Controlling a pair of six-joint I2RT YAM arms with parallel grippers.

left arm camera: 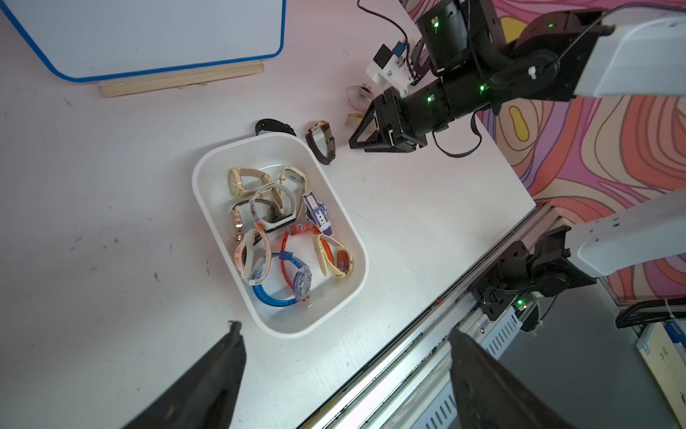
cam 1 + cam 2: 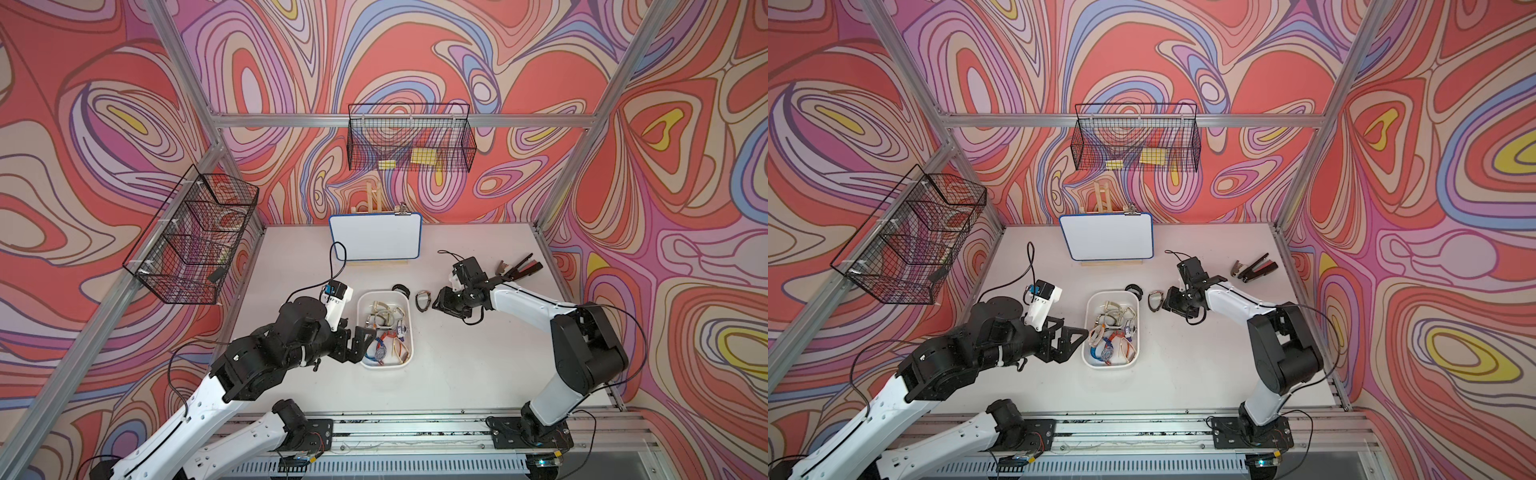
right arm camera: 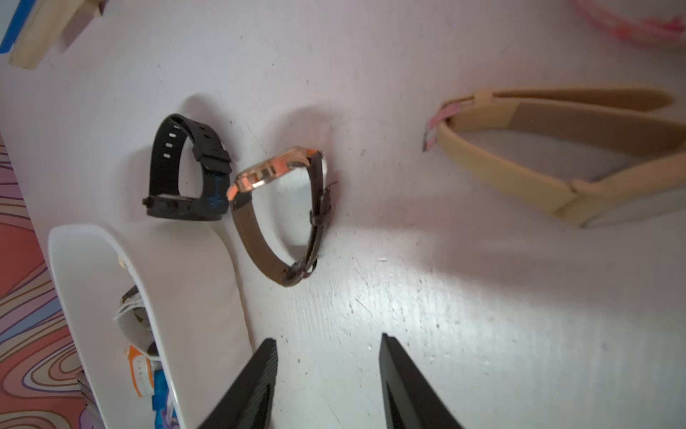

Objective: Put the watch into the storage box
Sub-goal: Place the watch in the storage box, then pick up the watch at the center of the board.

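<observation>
The brown leather-strapped watch [image 3: 256, 241] with a rose-gold case is standing on its edge on the white tabletop [image 2: 457, 353], with its strap buckled into a loop. It is sitting outside the shallow white plastic storage box [image 1: 297, 328], just beside the box's far corner on the right arm's side.

The right gripper [image 3: 327, 338] is hanging low over the tabletop and pointing at this watch. Its black fingers are standing partly apart with nothing between them, and a bare stretch of tabletop is separating them from the strap. The left gripper [image 1: 343, 327] is hovering at the box's opposite long side, spread wide and holding nothing.

A black rubber-strapped watch [image 3: 185, 208] is crowding the brown one on the box side. It is also standing on edge, right against the box's far rim. In the right wrist view the two cases are looking almost joined, while in both top views a small gap is showing between them. A beige-strapped watch [image 3: 519, 180] is lying well to the other side, under the right arm, and a blurred pink item [image 3: 631, 26] is showing beyond it.

Inside the box a heap of watches [image 1: 282, 237] in cream, white, purple, orange and blue is covering most of the floor. A blue-framed whiteboard [image 2: 376, 237] is leaning on a wooden stand at the back of the tabletop. Black wire baskets [image 2: 409, 143] are hanging on the patterned walls.
</observation>
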